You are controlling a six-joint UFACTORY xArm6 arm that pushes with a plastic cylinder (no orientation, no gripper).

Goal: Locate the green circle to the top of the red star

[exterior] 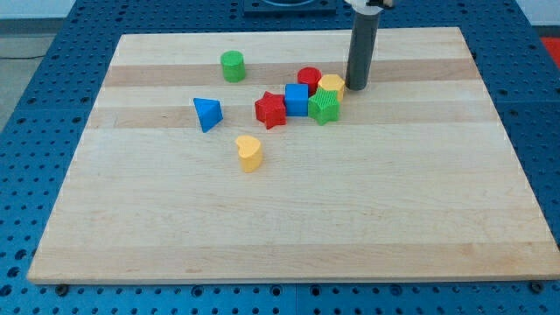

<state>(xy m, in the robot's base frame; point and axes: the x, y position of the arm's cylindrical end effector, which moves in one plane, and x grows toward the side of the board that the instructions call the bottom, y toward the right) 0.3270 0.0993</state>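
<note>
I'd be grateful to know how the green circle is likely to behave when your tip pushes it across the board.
The green circle is a squat upright cylinder, so it will probably slide rather than tip. Its round side may let it slip off my tip if pushed off-centre. It stands alone at the view's upper left of the red star, so nothing should block it at first.

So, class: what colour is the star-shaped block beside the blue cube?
The star is red, plain in the camera view, touching the blue cube.
</note>
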